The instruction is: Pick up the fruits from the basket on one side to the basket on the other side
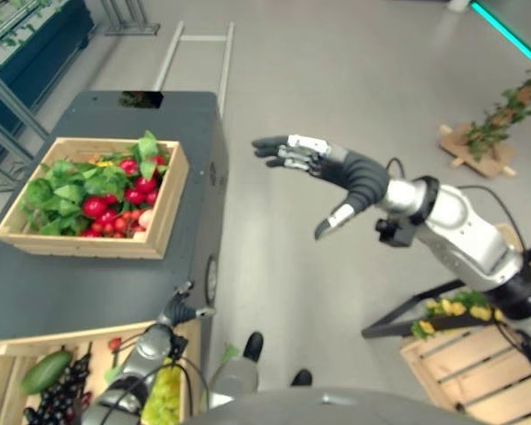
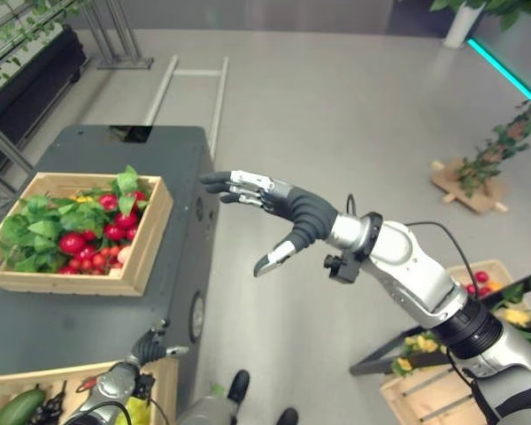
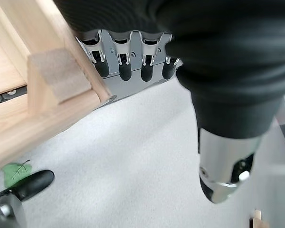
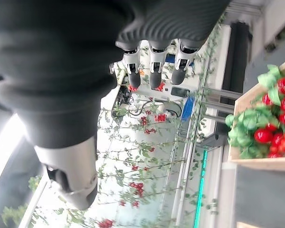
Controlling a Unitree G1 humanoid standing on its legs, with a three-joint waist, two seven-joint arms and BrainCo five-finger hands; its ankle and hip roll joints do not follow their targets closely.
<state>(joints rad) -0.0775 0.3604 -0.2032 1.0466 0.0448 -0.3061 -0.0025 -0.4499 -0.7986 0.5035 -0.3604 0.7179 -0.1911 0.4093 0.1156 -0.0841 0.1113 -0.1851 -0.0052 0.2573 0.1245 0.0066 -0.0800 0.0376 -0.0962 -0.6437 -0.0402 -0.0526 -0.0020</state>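
A wooden basket point(image 1: 88, 243) at the far end of the dark table holds red fruits point(image 1: 96, 207) among green leaves. A second wooden basket point(image 1: 35, 347) at the near end holds a green fruit point(image 1: 44, 372), dark grapes point(image 1: 62, 398) and green grapes point(image 1: 164, 394). My left hand point(image 1: 179, 312) hangs open at the near basket's right corner point(image 3: 52, 80), holding nothing. My right hand point(image 1: 336, 168) is raised over the floor to the right of the table, open, fingers point(image 4: 154, 71) straight and pointing toward the far basket point(image 4: 270, 161).
A floor crate point(image 1: 465, 363) beside yellow flowers stands at the lower right. A potted vine on a wooden stand point(image 1: 487, 146) is at the far right. My black foot point(image 1: 252, 345) shows near the table's front. A planter shelf point(image 1: 26, 35) runs along the far left.
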